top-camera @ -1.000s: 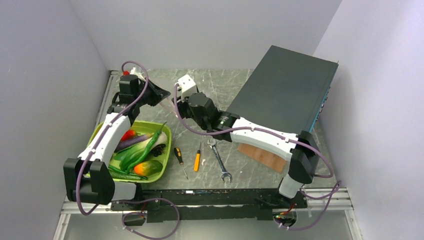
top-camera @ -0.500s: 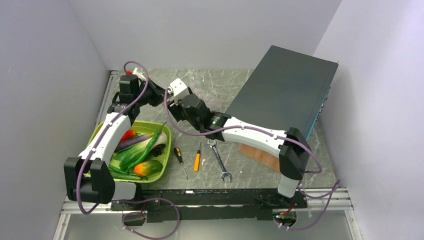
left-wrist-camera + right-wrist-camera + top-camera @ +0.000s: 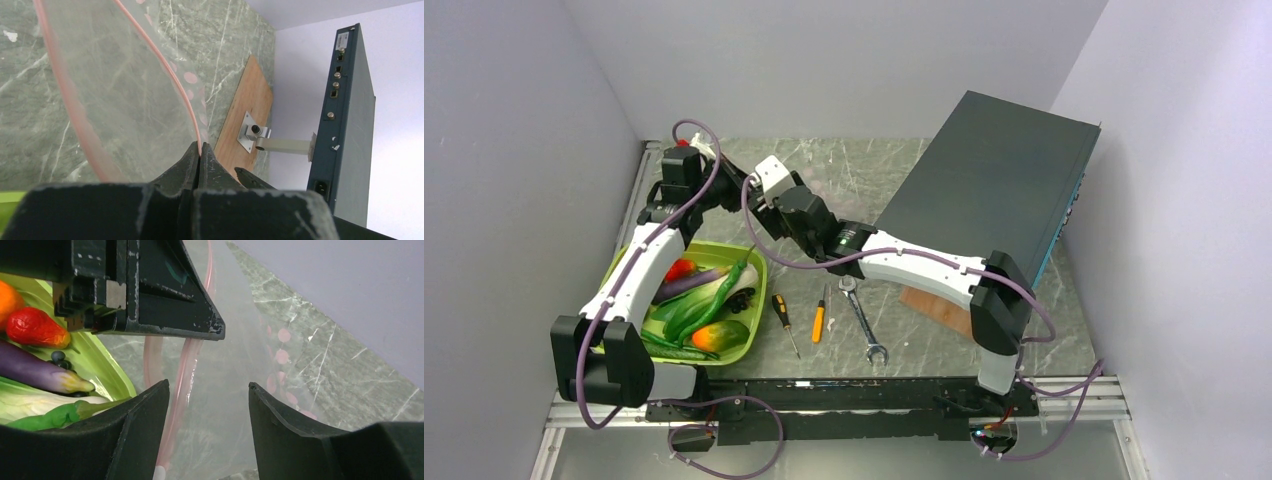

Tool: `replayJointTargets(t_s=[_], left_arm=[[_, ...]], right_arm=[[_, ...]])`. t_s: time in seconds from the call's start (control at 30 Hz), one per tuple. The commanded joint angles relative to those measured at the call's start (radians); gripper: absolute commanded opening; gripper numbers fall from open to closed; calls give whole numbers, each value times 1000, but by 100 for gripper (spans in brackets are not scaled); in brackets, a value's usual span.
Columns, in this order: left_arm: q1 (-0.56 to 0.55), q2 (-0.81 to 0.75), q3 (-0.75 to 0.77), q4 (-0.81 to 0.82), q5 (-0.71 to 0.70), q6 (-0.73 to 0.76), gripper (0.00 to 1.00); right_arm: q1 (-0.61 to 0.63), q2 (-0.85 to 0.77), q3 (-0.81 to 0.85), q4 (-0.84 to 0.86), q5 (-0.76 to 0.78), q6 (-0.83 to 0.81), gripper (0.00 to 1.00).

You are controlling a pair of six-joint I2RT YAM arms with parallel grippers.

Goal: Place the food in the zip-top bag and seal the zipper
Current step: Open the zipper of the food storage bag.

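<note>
Quick status from the remote desk. On the overhead cam both wrists are bunched together at about 12 o'clock from the tray (image 3: 749, 325), over the far left of the table (image 3: 864, 165).

The left gripper (image 3: 199, 147) is clamped tight on the zipper (image 3: 172, 82), and the pink strip runs straight into the closed jaws. From there the bag (image 3: 120, 90) fans out toward 11 o'clock above the marble.

The right gripper (image 3: 207, 385) is spread wide and has nothing in it. On its own cam the bag's mouth hangs right in the gap between its fingers. The pink strip runs from 12 down to 7 o'clock, nearer the 9 o'clock finger, and I can't tell if it touches. The left gripper's body sits just above, at 11 o'clock.

The food (image 3: 699, 300) is piled in the tray, at 9 o'clock from the right gripper.
</note>
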Motion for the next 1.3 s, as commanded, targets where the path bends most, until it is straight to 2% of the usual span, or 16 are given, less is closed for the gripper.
replayJointTargets(t_s=[0.0,0.1,0.2,0.27,0.33,0.37,0.43,0.47,0.5,0.6,0.63,0.77,0.9,1.1,1.27], left_arm=[[1,11,54,14,49,26,0],[0,18,53,22,79,12,0],[1,14,51,16,66,13,0],[1,15,55,13,64,21,0],[1,18,63,8,67,33,0],[2,19,68,3,68,48,0],[2,28,98,-26,78,92,0],[6,36,119,-49,96,122,5],[14,39,134,-59,122,154,19],[47,19,110,1,190,186,89],[59,6,97,46,209,189,98],[94,-28,84,82,248,223,100],[98,-39,108,28,204,279,89],[99,16,81,92,257,230,71],[100,95,104,89,303,223,68]], right_arm=[[3,15,60,8,37,-36,62],[29,43,68,29,173,-86,59],[65,77,66,91,306,-179,47],[82,98,57,145,366,-240,35],[88,109,48,188,403,-270,8],[86,110,44,198,414,-256,0],[72,84,29,187,395,-205,0],[61,68,20,158,367,-162,0],[49,50,7,140,328,-123,0],[8,11,0,61,220,2,0],[-10,2,1,33,188,47,0],[-72,-30,0,-31,107,168,0],[-119,-49,27,-74,72,229,0],[-127,-80,28,-72,35,232,0],[-124,-105,-6,-65,47,231,0]])
